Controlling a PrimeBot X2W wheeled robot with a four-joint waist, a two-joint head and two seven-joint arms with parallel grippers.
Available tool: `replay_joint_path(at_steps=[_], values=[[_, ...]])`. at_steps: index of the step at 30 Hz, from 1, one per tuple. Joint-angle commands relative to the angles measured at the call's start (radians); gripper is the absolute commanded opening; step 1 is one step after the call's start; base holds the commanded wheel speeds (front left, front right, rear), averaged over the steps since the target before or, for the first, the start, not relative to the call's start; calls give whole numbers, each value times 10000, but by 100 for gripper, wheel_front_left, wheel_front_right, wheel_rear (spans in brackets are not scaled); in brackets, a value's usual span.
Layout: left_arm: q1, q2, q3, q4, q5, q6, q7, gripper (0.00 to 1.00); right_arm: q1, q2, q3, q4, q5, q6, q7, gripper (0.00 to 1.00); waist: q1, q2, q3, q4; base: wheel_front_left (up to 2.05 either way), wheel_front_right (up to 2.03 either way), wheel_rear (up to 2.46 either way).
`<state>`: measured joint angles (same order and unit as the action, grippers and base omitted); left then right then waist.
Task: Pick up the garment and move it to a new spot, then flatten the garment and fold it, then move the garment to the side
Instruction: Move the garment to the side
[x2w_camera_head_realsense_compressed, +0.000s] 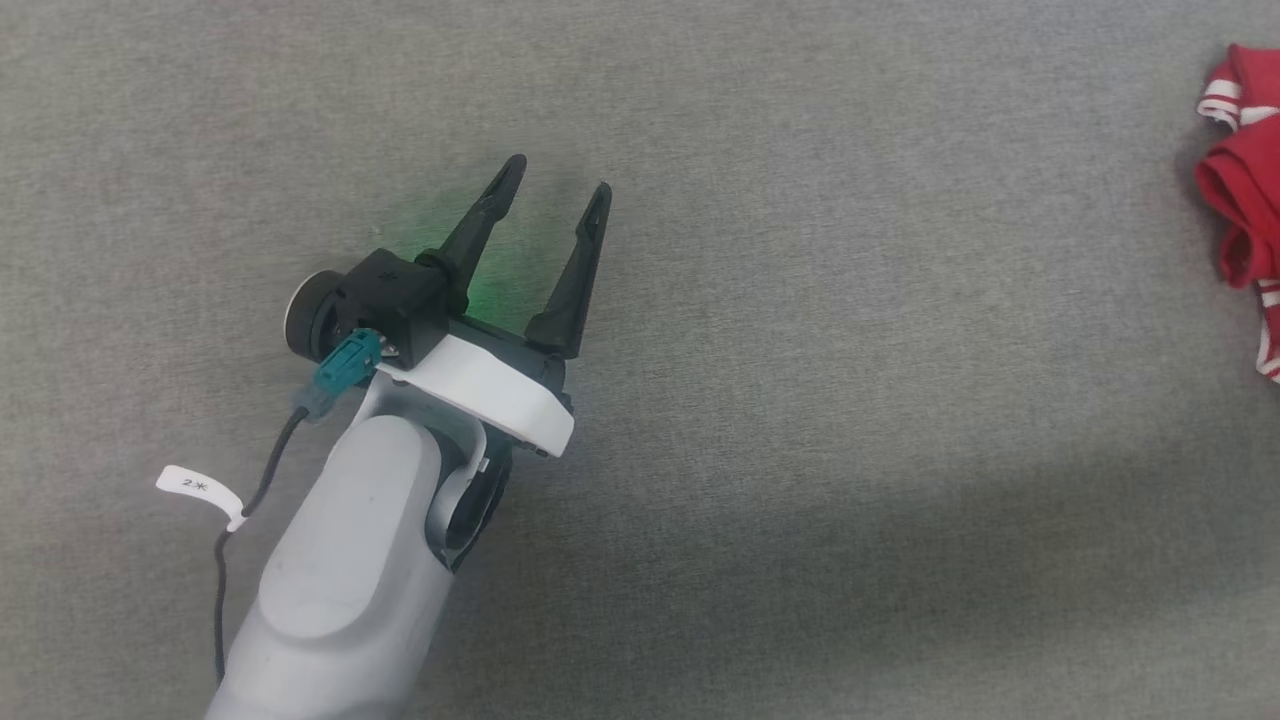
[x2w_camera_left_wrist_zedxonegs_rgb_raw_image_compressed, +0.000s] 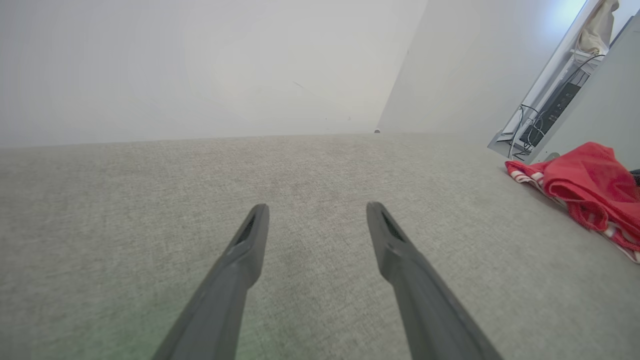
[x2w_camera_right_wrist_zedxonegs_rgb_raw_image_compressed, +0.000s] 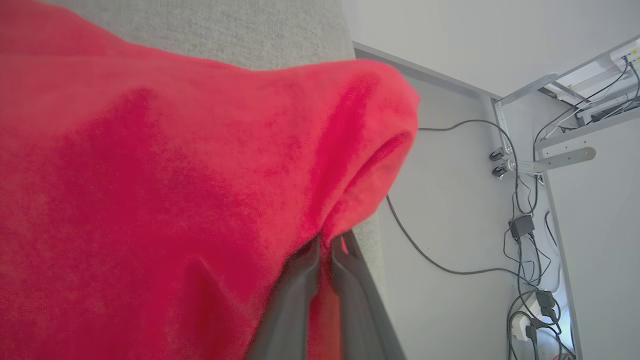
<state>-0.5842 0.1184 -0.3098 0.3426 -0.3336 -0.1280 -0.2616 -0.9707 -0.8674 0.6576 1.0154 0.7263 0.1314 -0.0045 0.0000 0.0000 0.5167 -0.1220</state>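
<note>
The garment is a crumpled red piece with white striped trim, lying at the far right edge of the grey table in the head view. In the left wrist view the garment lies bunched at the right. My left gripper hovers open over bare cloth at centre left, far from the garment; its fingers are spread wide with nothing between them. My right gripper is shut on a fold of the garment, whose red fabric drapes over most of that view.
The grey fabric-covered table stretches wide between my left gripper and the garment. Its edge runs beside my right gripper, with floor cables and a metal frame beyond it. A white wall rises behind the table.
</note>
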Motion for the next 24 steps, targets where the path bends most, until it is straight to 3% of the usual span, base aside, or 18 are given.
replay_joint_path(at_steps=[1, 3, 4, 6, 7, 8, 15, 24], values=[[-156, 6, -2, 34, 26, -19, -44, 100, -139, 133, 167, 196, 107, -14, -25, 0, 0, 0, 0, 88, 0, 0, 0], [-161, 13, 4, 42, -1, -19, -44, 100, -235, 187, 304, 423, 268, -14, 17, 0, 0, 0, -12, 160, 0, 0, 0], [-144, 21, 3, 38, -19, -19, -44, 100, -264, 195, 358, 548, 348, -14, 37, 7, 0, 0, -39, 200, 0, 0, 0], [-47, 63, 42, 5, -55, -19, -44, 100, -388, 249, 409, 768, 492, -14, -17, 40, 0, 0, -118, 249, 0, 0, 0], [15, 76, 51, -8, -77, -19, -44, 100, -456, 200, 472, 853, 487, -14, -68, 77, 0, 0, -168, 271, 0, 0, 0], [76, 91, 84, -29, -90, -19, -44, 100, -490, 180, 524, 961, 535, -14, -68, 100, 0, 0, -233, 292, 0, 0, 0], [596, 232, 400, -211, -281, -19, -44, 100, -635, 232, 805, 1100, 973, -14, -181, 100, 0, 0, -892, 316, 0, 0, 0], [1732, 464, 1190, -720, -434, -20, -44, 100, 42, 625, 882, 18, 2132, -14, -1640, 100, 0, 0, -2204, 401, 0, 0, 0]])
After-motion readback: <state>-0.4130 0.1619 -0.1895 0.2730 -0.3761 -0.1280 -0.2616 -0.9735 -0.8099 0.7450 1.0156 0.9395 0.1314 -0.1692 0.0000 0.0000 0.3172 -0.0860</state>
